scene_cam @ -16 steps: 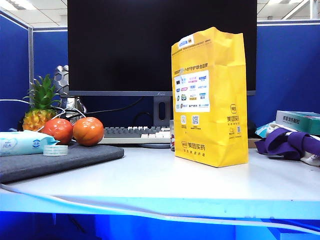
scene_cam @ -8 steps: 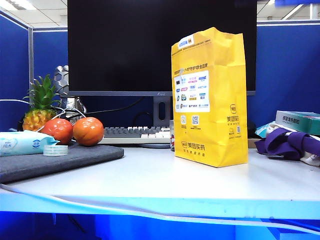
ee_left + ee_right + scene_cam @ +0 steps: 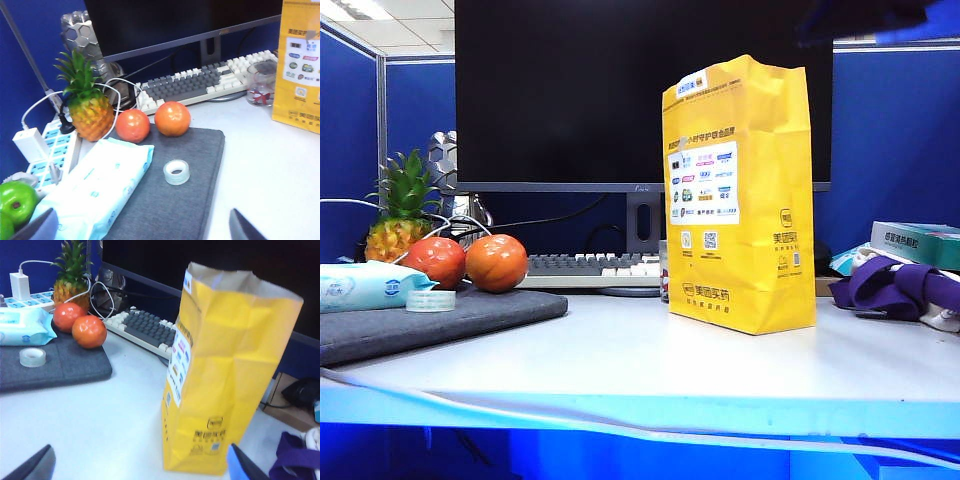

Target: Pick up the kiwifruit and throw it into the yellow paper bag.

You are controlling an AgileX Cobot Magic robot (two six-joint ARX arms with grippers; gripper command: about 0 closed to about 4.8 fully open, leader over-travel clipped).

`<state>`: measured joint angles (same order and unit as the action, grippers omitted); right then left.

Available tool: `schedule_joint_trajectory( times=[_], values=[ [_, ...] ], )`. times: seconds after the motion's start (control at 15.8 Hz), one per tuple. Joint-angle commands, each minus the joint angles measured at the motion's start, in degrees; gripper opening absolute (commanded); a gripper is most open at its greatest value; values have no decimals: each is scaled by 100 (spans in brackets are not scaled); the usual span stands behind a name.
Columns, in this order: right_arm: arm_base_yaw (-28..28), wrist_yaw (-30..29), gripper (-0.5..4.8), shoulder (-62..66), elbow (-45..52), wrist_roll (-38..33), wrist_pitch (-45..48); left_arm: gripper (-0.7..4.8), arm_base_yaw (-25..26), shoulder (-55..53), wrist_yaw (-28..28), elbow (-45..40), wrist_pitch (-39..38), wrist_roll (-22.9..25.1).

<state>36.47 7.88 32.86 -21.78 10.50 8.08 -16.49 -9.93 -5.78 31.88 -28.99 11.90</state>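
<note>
The kiwifruit is out of view in every frame. The yellow paper bag (image 3: 740, 200) stands upright on the white table, right of centre, its creased top open (image 3: 235, 280); its edge also shows in the left wrist view (image 3: 300, 65). My left gripper (image 3: 142, 234) hangs open above the grey mat (image 3: 175, 200) and the wipes pack, nothing between its fingertips (image 3: 42, 226). My right gripper (image 3: 142, 471) is open high above the table, up beside the bag's top. A dark blurred arm part (image 3: 865, 18) shows above the bag.
Two red-orange tomatoes (image 3: 132, 125) (image 3: 172, 118), a tape roll (image 3: 176, 171) and a wipes pack (image 3: 100, 180) lie on the mat. A pineapple (image 3: 90, 112), green apple (image 3: 17, 200), power strip (image 3: 55, 150), keyboard (image 3: 200, 82), glass (image 3: 261, 82), monitor (image 3: 640, 90) and purple cloth (image 3: 900, 285) surround them.
A dark blurred arm part has come into the top right of the exterior view, above the bag. The objects on the table have not moved.
</note>
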Motion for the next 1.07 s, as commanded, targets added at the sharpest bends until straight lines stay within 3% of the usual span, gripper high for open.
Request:
schedule_joint_trajectory(
  times=[0.06,0.25,0.38,0.51,0.69,1.07],
  values=[
    [-74,-13,479,-404,358,-22,24,479,-4,7,0,0,107,-33],
    [-710,-96,479,-1025,549,-22,-382,479,35,173,0,-271,1235,-35],
    [-1585,-94,479,-1386,728,-22,-369,479,221,269,0,-977,3676,-35],
    [-2100,-94,479,-1670,907,-22,-376,479,361,269,-4,-1427,5160,-33],
    [-2437,-70,479,-2295,1375,-22,-354,479,396,271,-2,-1749,5066,-33],
    [-2496,-70,479,-3265,1906,-22,-575,479,398,968,0,-2743,5056,-33]
  ],
)
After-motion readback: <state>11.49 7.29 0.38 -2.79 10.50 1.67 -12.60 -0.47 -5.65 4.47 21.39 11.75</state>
